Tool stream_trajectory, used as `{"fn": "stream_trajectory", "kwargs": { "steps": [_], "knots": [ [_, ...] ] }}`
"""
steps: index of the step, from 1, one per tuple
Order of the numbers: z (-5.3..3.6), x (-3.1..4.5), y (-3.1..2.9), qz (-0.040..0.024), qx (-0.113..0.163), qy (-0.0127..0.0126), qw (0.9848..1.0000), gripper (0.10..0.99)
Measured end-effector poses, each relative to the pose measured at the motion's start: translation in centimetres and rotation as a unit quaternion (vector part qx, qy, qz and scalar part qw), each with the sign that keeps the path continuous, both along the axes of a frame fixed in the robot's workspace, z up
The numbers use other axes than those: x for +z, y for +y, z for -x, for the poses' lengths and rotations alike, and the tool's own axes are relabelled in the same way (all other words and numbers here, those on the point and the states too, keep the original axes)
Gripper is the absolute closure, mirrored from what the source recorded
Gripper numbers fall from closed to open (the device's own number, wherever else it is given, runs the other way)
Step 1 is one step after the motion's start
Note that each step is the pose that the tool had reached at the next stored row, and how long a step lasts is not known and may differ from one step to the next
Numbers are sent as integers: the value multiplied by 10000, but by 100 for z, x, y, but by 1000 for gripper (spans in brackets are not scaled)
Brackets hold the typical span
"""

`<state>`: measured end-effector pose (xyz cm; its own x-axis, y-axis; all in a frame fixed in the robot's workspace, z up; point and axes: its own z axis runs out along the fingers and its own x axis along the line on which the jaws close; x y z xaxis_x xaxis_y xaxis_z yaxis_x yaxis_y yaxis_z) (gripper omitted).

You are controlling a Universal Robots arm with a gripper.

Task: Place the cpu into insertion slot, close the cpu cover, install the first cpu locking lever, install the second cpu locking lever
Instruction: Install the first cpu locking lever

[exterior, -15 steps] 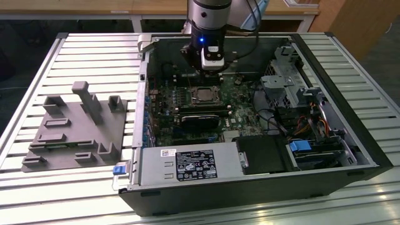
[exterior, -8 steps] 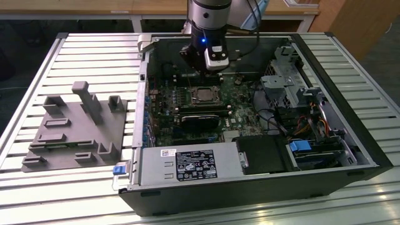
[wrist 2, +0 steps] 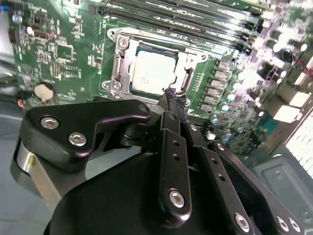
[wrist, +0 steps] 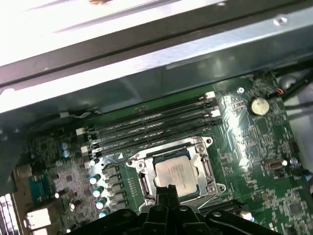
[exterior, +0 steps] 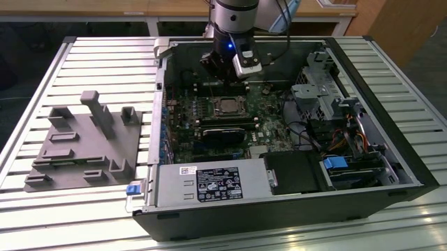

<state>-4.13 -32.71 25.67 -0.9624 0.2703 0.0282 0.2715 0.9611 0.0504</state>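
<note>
The cpu (wrist 2: pixel 152 73), a silver-grey square, lies flat in the insertion slot on the green board; the slot itself is hidden under it. The cpu cover (wrist 2: pixel 119 66), a silver frame, lies down around the chip. In the first wrist view the cpu (wrist: pixel 177 170) and cover (wrist: pixel 198 149) look the same, with thin metal levers (wrist: pixel 207 169) along the socket's sides. My gripper (wrist 2: pixel 171 98) hovers just above the socket's edge with its black fingers pressed together and nothing between them. In the exterior view the gripper (exterior: pixel 227 78) hangs inside the case, just behind the socket (exterior: pixel 225 106).
Memory slots (wrist: pixel 151 125) run beside the socket. A black cooler block (exterior: pixel 223 136) sits in front of it, with the power supply (exterior: pixel 209 183) nearer still. Drive cages and cables (exterior: pixel 328 99) are at the exterior view's right. A grey fixture (exterior: pixel 87 141) stands on the slatted table.
</note>
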Motion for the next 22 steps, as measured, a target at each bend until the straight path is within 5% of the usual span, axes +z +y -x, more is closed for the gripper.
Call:
{"fn": "stream_trajectory", "kwargs": {
  "steps": [4, 9, 17, 22],
  "knots": [
    [15, -4, 0, -1, 113, -26, 9999, 980],
    [60, -17, 0, -4, 162, -94, 9998, 980],
    [66, -31, 0, -23, 640, -105, 9979, 980],
    [191, -34, 0, -27, 651, -139, 9978, 980]
  ]
}}
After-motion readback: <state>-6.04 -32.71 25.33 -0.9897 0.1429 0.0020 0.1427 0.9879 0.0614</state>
